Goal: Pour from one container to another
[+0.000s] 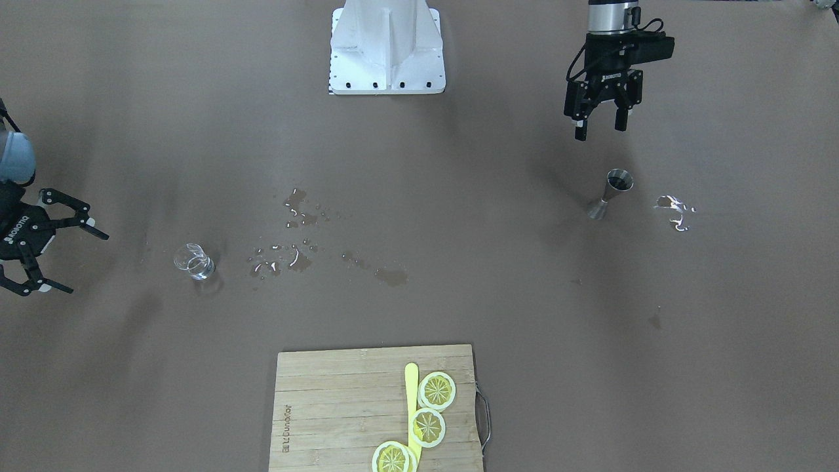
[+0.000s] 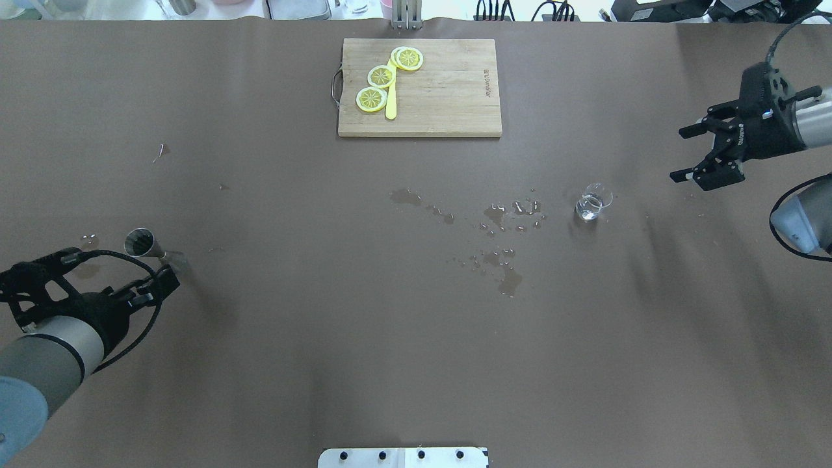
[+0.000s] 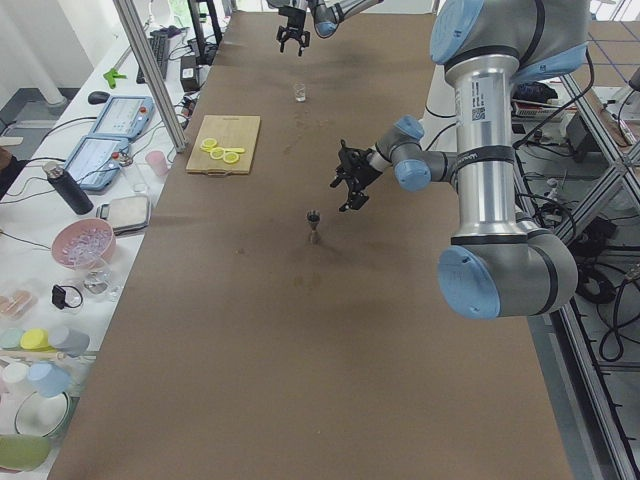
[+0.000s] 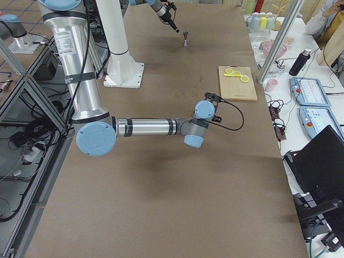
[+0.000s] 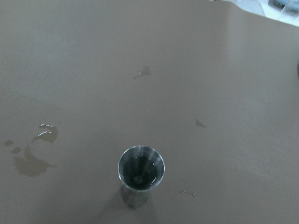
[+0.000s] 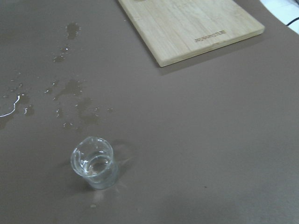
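Find glass (image 1: 194,262) upright by the puddles (image 1: 295,255), near the spread, empty right gripper (image 1: 88,262); likely light, slick, brittle, so pinch gently across its mid-wall. Leave jigger (image 1: 611,193) standing near the spread left gripper (image 1: 600,131).

A: How many vessels?
B: One glass (image 1: 195,262), one jigger (image 1: 611,194).
A: And the wood?
B: One board (image 1: 328,406). Three lemon slices (image 1: 437,390) show plainly, and there may be a fourth tucked under one; I cannot tell. One yellow stick (image 1: 411,387).
A: The robot?
B: Left gripper (image 1: 600,131), right gripper (image 1: 86,262): two.
A: Spills (image 1: 298,203)?
B: Many, too scattered to count.
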Motion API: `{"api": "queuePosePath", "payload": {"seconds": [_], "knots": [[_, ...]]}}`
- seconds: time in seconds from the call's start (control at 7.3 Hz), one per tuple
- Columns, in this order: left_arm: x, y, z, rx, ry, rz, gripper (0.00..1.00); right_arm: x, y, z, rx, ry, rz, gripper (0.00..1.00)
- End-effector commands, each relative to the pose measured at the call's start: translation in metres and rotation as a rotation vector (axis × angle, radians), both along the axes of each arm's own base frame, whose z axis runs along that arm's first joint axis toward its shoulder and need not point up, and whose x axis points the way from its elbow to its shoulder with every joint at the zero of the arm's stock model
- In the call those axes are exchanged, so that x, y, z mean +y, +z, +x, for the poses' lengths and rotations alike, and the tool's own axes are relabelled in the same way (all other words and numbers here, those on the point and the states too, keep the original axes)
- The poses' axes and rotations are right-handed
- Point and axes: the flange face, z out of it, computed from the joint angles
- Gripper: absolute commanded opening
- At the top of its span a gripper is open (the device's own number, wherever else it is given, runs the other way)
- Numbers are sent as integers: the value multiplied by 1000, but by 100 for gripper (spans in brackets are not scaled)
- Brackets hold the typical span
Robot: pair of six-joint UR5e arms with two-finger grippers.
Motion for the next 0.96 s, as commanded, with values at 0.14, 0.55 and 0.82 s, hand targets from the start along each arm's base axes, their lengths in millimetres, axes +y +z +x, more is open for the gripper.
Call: {"api": "queuePosePath", "payload": {"seconds": [0.14,0.55,0.82], "knots": [[14,50,28,-29,-138,59,97,6,8,-33,5,-53,-18,100],[12,85,44,-108,-231,206,97,8,11,-43,15,-45,-17,100],[7,88,58,-134,-273,285,97,9,16,-51,29,-32,-21,100]]}}
